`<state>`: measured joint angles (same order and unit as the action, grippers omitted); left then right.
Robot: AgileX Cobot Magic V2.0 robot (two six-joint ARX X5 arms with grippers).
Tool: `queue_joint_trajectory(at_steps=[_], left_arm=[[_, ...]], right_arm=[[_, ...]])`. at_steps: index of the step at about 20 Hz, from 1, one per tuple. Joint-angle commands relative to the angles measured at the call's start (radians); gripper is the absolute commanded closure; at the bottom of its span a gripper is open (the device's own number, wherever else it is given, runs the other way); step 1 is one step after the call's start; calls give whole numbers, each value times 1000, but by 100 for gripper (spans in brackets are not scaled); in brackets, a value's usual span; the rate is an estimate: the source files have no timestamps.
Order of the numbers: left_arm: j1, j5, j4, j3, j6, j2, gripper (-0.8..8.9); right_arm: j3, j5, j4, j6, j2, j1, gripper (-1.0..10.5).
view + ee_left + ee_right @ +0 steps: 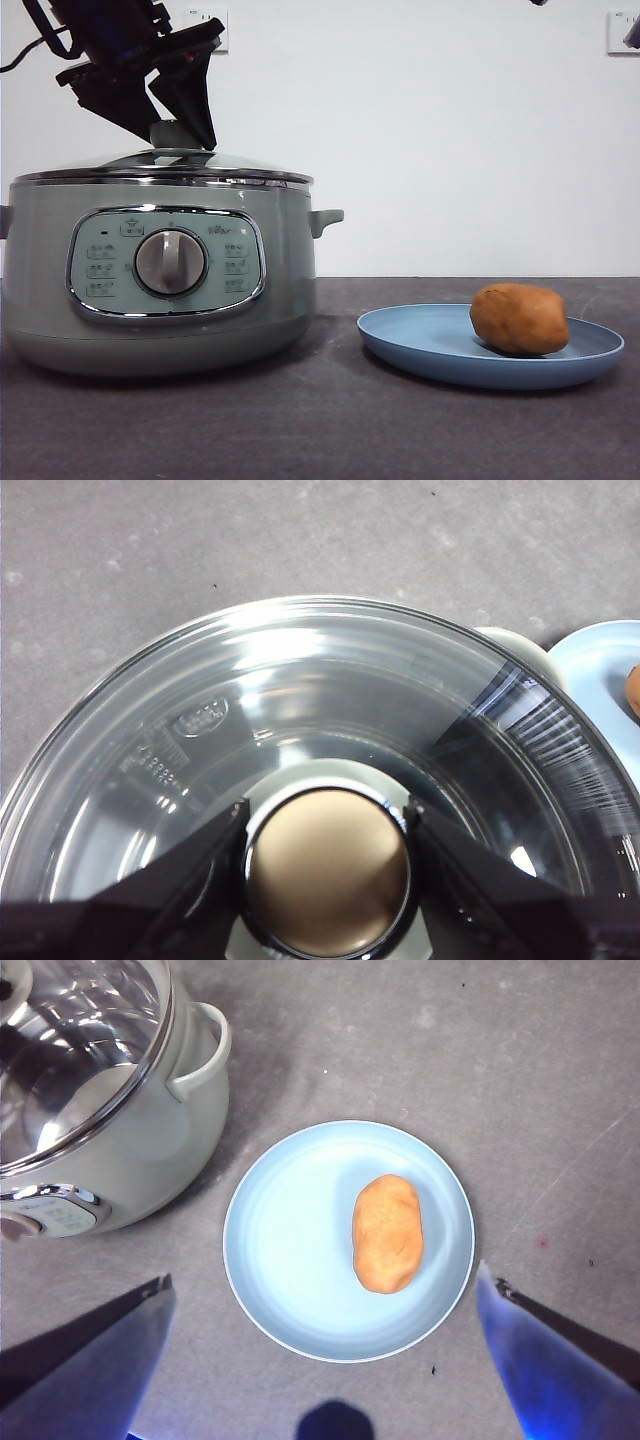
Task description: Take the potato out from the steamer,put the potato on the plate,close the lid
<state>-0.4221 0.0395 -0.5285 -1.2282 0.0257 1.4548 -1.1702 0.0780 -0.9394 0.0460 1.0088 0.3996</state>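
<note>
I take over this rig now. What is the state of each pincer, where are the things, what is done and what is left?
Left pincer: jaws on either side of the lid knob, touching or nearly so; whether it grips I cannot tell.
Right pincer: open, holding nothing, above the plate.
Potato: lies on the plate, beside the steamer.
Lid: looks seated on the steamer rim.
Done: potato out and plated; lid apparently on.
Left: release the knob and lift the left arm away.
</note>
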Motion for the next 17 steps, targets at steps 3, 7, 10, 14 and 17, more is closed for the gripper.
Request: queue_joint_trajectory(at_steps=[3,7,10,14,17], left_arm=[[-10,-12,-90,8,5,16,822],[-10,-41,-106,8,4,16,822],[-10,-90,-112,8,4,16,822],[-10,-87,-80,8,4,16,696],[-10,-88,-52,8,3,16,344]], right_arm=[[6,0,3,10,-2,2,446],[6,0,0,17,-2,2,446],[6,0,-16,17,-2,2,446],[6,0,-29,17,-2,2,446],[6,0,-32,17,-2,2,446]])
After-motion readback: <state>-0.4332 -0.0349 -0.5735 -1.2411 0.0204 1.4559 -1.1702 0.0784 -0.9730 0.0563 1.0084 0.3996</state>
